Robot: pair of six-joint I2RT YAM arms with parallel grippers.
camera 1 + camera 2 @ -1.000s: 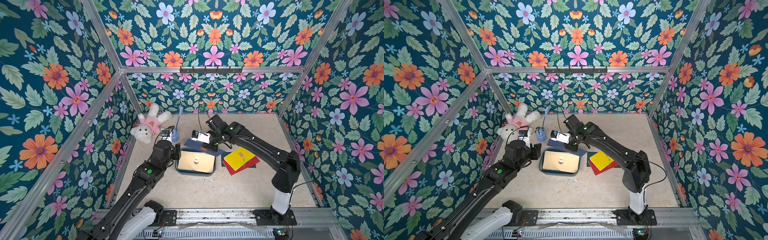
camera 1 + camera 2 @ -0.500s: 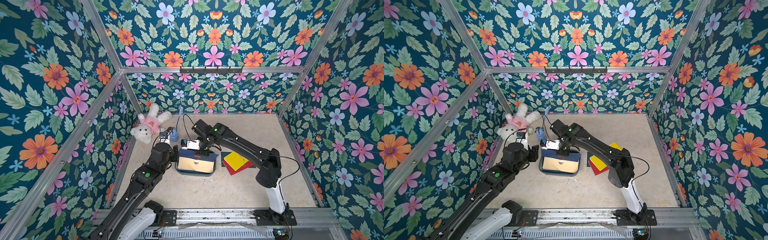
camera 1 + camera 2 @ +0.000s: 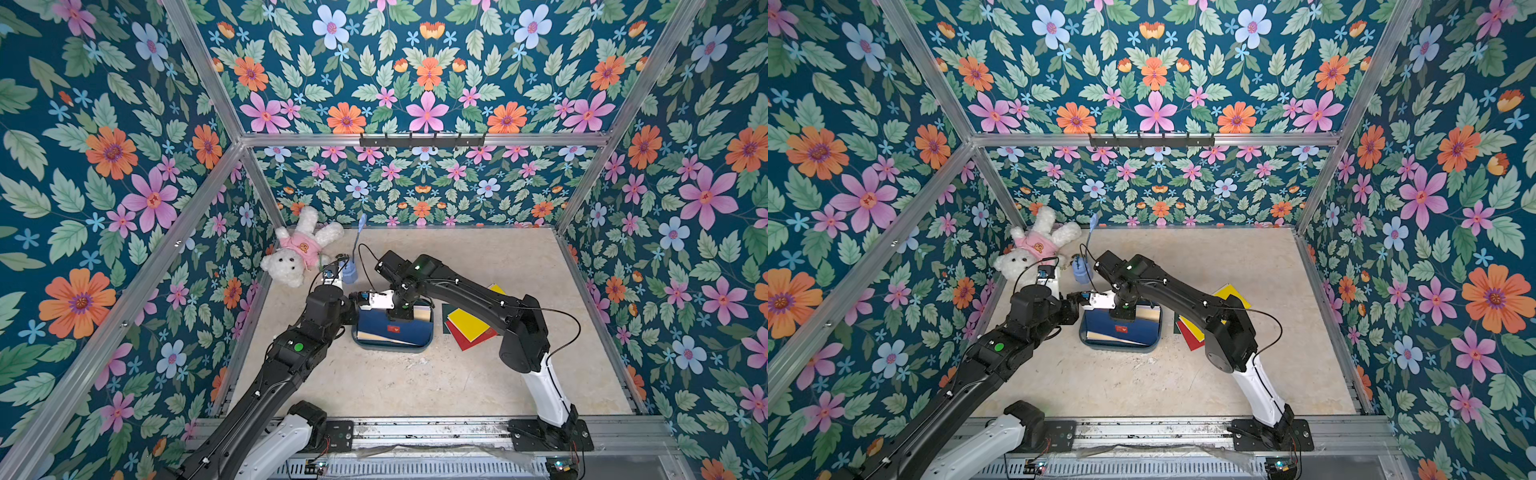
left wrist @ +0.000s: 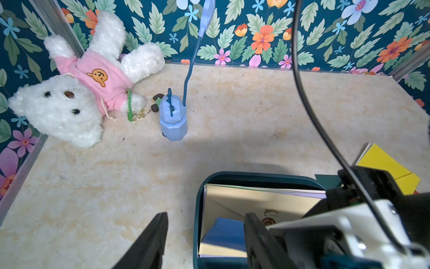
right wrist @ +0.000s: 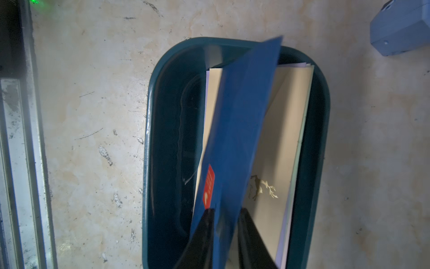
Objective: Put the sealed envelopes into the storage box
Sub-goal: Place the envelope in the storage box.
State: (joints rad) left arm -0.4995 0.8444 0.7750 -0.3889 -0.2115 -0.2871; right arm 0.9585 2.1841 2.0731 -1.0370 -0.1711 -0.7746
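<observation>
The right gripper (image 5: 225, 210) is standing with its two black fingers parted, wider than paper is thick, so it is pinching nothing. The navy envelope (image 5: 242, 121) is slanting on edge between those fingers, blurred, with a red sticker (image 5: 209, 186) showing on its matte face close to them. It is hanging over the storage box (image 5: 162, 163), a glossy dark teal plastic tray with rounded corners. Flat inside the box a cream envelope (image 5: 279, 139) is lying with a gold stag print, and pale lilac edges are peeking from under it.

The left gripper (image 4: 206, 215) is also spread wide and empty, its fingers hovering well above the table by the box's left side.

In both top views the box is sitting near the frame's centre on the beige marbled table (image 3: 415, 382). Immediately right of it, a yellow envelope (image 3: 467, 322), a red envelope (image 3: 473, 338) and a dark green envelope (image 3: 446, 309) are lying fanned in a flat pile. Up and left of the box, a faceted light-blue cup (image 3: 350, 274) is standing beside a fluffy white plush bear (image 3: 291, 257) in a pink shirt.
</observation>
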